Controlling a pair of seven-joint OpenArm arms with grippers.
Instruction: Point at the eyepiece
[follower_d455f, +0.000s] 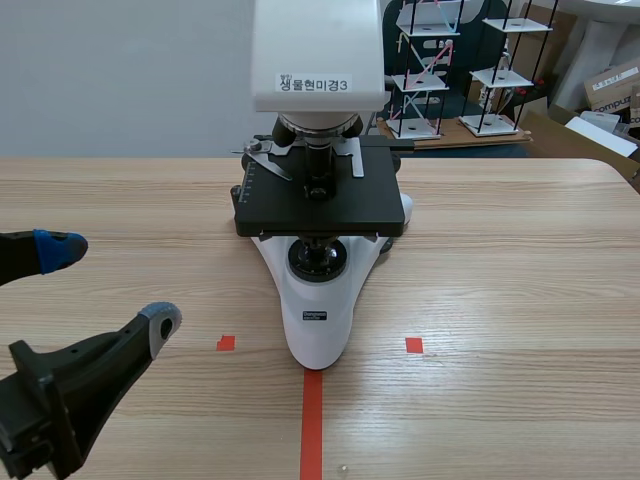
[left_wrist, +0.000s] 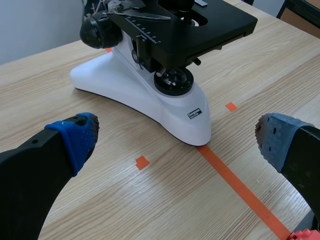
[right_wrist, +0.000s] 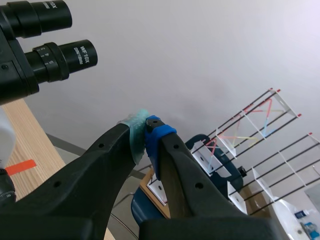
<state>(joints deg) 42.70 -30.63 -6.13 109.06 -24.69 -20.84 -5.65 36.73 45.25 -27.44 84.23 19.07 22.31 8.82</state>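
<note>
Scene view first: your white-bodied metal microscope with the black square stage (follower_d455f: 318, 300) stood mid-desk, toward the far edge. Its head ran out of shot, so no eyepiece showed there. The left gripper (follower_d455f: 110, 285) sat low by the desk's near-left corner, fingers spread wide, holding nothing. The pale wood-grain desk (follower_d455f: 520, 250) looked flat and smooth. Behind the far edge were a plain grey wall (follower_d455f: 120, 80) and some black-rod models with white plates (follower_d455f: 440, 70).

Left wrist view: same story, with both blue pads (left_wrist: 75, 137) well apart and the microscope's foot just ahead of them, not touched.

Right wrist view: there's your target. The black binocular eyepiece tubes with white lettering (right_wrist: 67, 57) were up high, near the right gripper (right_wrist: 145, 130) but clearly apart from it. That gripper's fingers were pressed together on nothing, which looked fine for pointing.

My take: the whole thing is heavy and rigid, but those tubes are probably slip-fit with glass on top. So don't grab; just aim at the rim and stay off the lens. If you ever had to lift it, go for the base and arm.
</note>
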